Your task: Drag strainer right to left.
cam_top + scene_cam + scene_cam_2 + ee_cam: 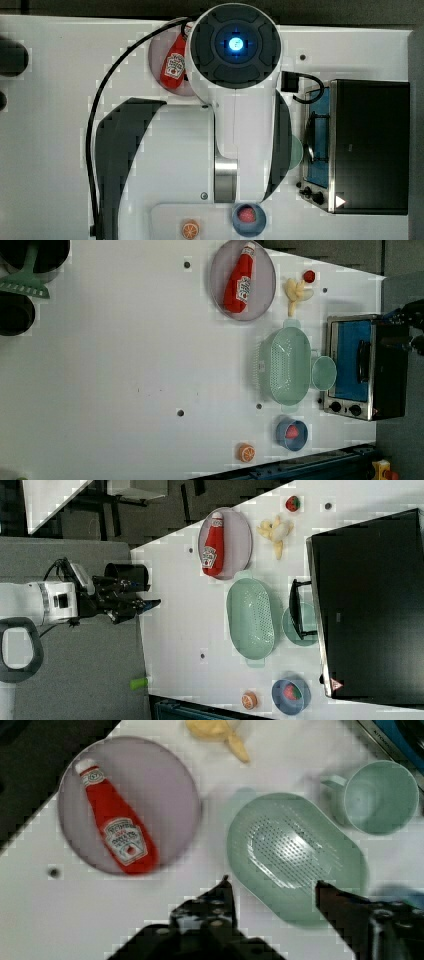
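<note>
I have the claw [272, 892] spread and empty, hanging high above the worktop [125, 365], well apart from the strainer [285, 365]. In the left view the strainer lies between the toaster oven [365, 367] at its 3 o'clock and open worktop at its 9 o'clock, with the cup [324, 372] touching or just beside its oven side and the plate [242, 280] with the ketchup bottle [239, 282] near its 11 o'clock. I'd come straight down, hook one finger inside the rim on the oven side, keep low, and pull steadily toward 9 o'clock, watching that the cup doesn't get dragged along.
</note>
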`<action>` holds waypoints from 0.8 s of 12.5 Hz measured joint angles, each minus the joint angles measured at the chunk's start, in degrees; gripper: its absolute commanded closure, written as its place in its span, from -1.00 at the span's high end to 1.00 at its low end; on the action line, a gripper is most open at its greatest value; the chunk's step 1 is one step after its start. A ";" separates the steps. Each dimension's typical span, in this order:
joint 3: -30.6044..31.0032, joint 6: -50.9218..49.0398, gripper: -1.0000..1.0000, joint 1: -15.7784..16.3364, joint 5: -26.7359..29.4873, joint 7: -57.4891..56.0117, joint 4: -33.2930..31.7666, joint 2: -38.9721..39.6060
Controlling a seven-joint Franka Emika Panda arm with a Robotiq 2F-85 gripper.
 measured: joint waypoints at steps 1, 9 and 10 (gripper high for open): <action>-0.84 -4.19 0.60 0.63 -1.31 1.12 -7.33 -6.02; -3.56 -3.36 1.00 -0.34 -2.75 3.59 -22.21 -34.57; -3.22 1.15 1.00 -0.47 -2.21 4.38 -23.67 -32.36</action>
